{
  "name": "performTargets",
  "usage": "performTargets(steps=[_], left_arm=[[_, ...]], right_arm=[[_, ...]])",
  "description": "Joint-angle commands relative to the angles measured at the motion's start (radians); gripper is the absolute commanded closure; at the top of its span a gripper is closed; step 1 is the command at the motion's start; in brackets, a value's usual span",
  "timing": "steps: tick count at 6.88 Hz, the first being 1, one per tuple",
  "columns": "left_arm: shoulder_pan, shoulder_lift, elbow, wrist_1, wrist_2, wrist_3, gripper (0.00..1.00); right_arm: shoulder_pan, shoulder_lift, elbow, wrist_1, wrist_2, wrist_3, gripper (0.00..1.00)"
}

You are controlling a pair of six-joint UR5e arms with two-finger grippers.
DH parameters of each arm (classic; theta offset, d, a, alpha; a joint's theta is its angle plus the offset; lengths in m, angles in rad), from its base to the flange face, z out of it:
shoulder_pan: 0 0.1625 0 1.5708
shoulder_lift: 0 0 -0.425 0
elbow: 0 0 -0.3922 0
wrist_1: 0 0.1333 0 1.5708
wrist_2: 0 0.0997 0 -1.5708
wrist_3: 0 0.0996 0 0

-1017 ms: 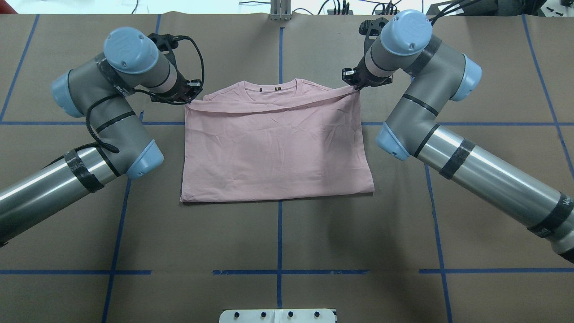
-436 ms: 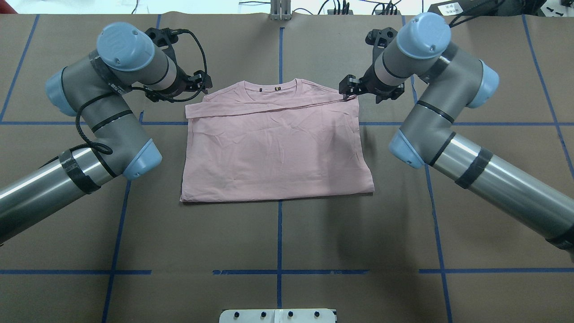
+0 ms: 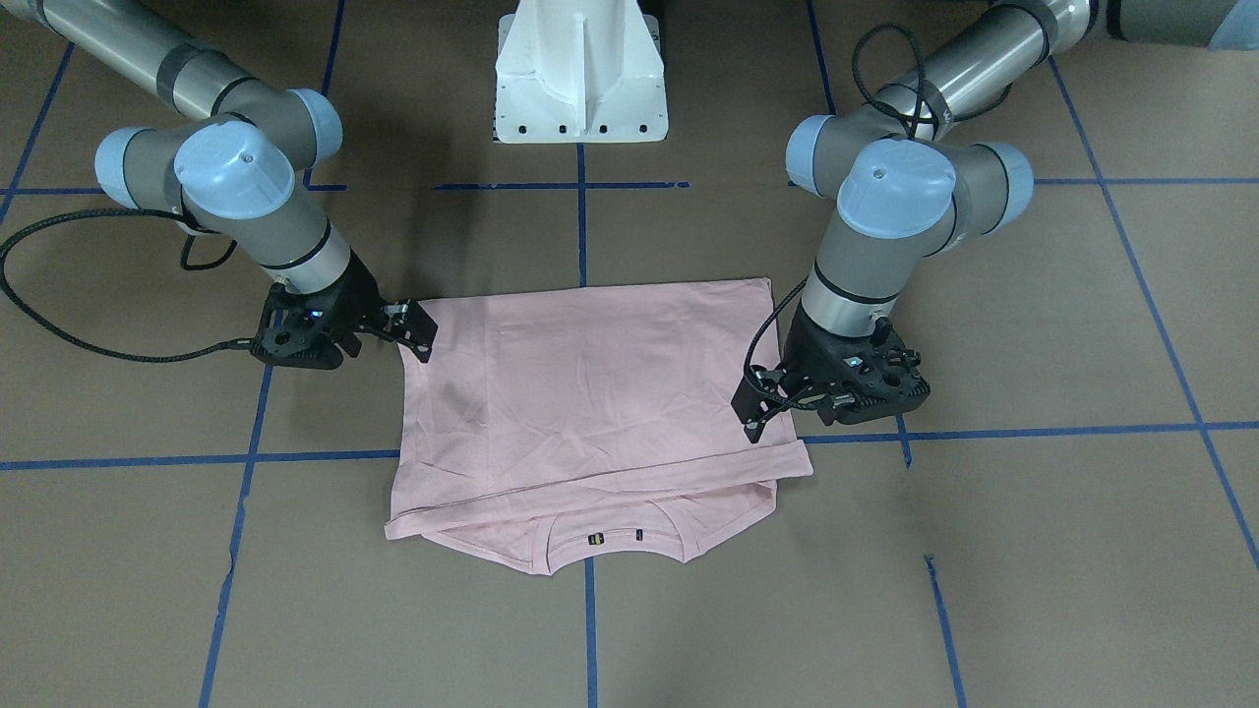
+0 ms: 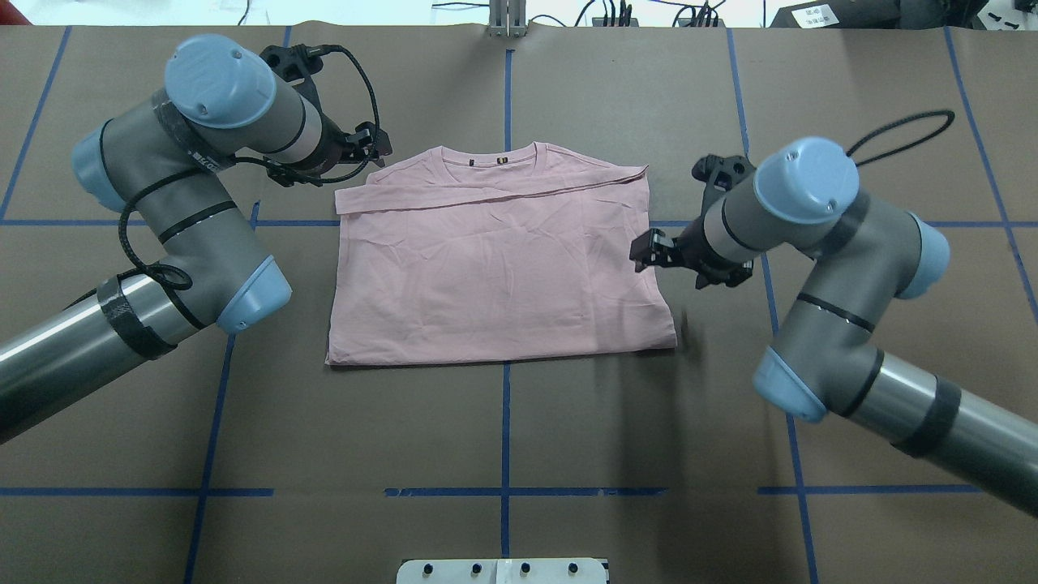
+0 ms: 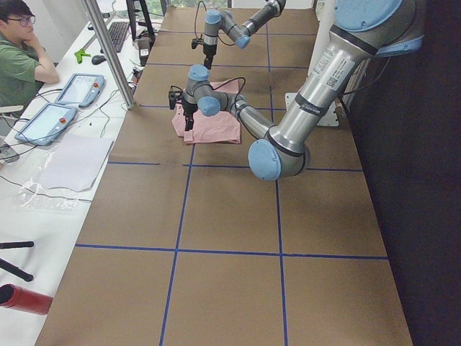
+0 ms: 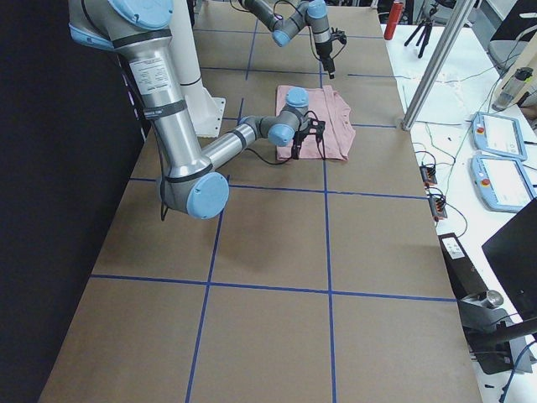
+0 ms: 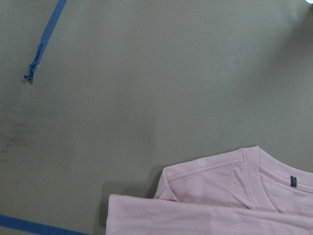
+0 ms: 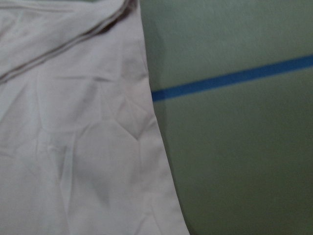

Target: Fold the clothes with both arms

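Brown paper ruled with blue tape lines (image 4: 504, 491) covers the table (image 4: 503, 422) where I work; nearest me sits my white base (image 4: 503, 570); beyond it the pale pink T-shirt (image 4: 495, 268) lies flat across the centre line, folded into a rough rectangle, plain side up, its near edge straight; my right gripper (image 4: 646, 251) hovers at the shirt's right edge, about midway along it, fingers apart and holding nothing, and its wrist camera looks straight down on that edge and the bare paper beside it; whether it touches the cloth I cannot tell; farther on, a folded band (image 4: 486, 195) of fabric runs across the shirt just short of the ribbed collar (image 4: 489, 156), which faces away from me; my left gripper (image 4: 375, 144) hangs over bare table just beside the far left shoulder, fingers likewise apart and empty; past the table's far side a seated person (image 5: 21, 58) is at a white bench.
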Motion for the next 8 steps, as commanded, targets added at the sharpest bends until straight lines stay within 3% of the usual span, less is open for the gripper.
performTargets(steps=[1, 2, 3, 4, 5, 6, 8], left_arm=[[0.002, 0.012, -0.032, 0.013, -0.001, -0.008, 0.00], [0.003, 0.012, -0.032, 0.013, -0.001, -0.019, 0.00], [0.005, 0.012, -0.041, 0.013, -0.001, -0.021, 0.00], [0.006, 0.012, -0.042, 0.013, -0.001, -0.022, 0.00], [0.006, 0.013, -0.043, 0.013, -0.001, -0.022, 0.00], [0.008, 0.013, -0.045, 0.013, -0.003, -0.022, 0.00], [0.009, 0.012, -0.051, 0.013, -0.009, -0.022, 0.00]], right_arm=[[-0.083, -0.030, 0.025, -0.017, -0.030, 0.048, 0.01], [-0.091, -0.020, 0.028, -0.037, -0.036, 0.049, 0.06], [-0.092, -0.022, 0.028, -0.041, -0.036, 0.049, 0.22], [-0.092, -0.022, 0.029, -0.043, -0.032, 0.044, 0.67], [-0.088, -0.023, 0.028, -0.043, -0.029, 0.035, 0.94], [-0.077, -0.026, 0.029, -0.049, -0.023, 0.033, 1.00], [-0.071, -0.032, 0.041, -0.052, -0.015, 0.033, 1.00]])
